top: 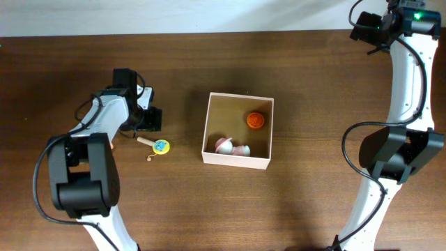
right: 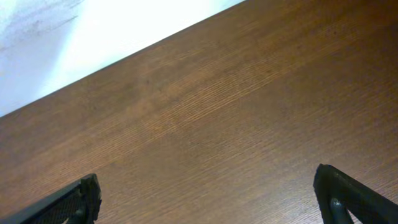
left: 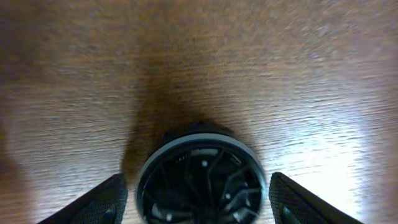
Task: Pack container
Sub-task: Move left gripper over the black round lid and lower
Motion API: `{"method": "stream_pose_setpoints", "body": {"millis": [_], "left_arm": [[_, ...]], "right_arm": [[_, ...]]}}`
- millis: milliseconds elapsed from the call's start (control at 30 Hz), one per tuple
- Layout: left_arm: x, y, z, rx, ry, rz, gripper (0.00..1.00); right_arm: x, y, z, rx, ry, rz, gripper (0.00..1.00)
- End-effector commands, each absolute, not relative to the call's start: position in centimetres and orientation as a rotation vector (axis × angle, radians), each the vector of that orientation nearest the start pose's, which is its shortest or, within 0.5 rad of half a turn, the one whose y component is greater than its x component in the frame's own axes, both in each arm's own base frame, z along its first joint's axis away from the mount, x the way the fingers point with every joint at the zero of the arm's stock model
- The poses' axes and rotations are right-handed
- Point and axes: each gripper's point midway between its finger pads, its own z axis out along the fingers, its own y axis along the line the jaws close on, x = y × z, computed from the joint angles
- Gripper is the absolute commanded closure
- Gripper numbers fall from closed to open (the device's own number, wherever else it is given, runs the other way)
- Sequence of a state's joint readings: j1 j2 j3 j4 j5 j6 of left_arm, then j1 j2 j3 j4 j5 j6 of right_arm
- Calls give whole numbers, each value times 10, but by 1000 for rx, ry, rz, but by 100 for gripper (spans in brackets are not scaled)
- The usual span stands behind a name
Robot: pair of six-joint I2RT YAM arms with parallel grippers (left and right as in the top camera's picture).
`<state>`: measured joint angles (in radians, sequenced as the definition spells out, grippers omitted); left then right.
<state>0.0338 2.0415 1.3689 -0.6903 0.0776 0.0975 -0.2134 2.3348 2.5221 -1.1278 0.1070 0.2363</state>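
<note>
— What's on the dark wooden table (top: 306, 84)?
— The container (top: 235, 162) sits mid-table. It holds an orange ball (top: 256, 120) toward its far right corner and pink-and-white toys (top: 232, 147) by the near wall.
— The arms?
— The left claw (top: 148, 120), left of the box, hangs spread around a blurred black round thing (left: 199, 186). The right claw (right: 206, 186) gapes wide at the far right.
</note>
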Motion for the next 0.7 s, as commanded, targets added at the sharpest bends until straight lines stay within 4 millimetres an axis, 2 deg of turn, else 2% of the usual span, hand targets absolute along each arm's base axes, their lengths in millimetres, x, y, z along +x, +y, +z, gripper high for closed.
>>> {"method": "stream_pose_setpoints", "body": {"millis": [0, 133, 333, 567, 667], "left_arm": [[421, 2, -3, 114, 2935, -92, 25], [422, 2, -3, 114, 2931, -92, 32], [422, 2, -3, 114, 2931, -92, 50], [422, 2, -1, 114, 2934, -93, 59], [426, 2, 8, 114, 2933, -93, 60]], "right_arm": [[559, -138, 219, 606, 2418, -121, 1], [559, -138, 219, 606, 2418, -121, 1], [559, -138, 219, 606, 2418, -121, 1], [559, -138, 219, 606, 2418, -121, 1], [559, -138, 219, 606, 2418, -121, 1]]}}
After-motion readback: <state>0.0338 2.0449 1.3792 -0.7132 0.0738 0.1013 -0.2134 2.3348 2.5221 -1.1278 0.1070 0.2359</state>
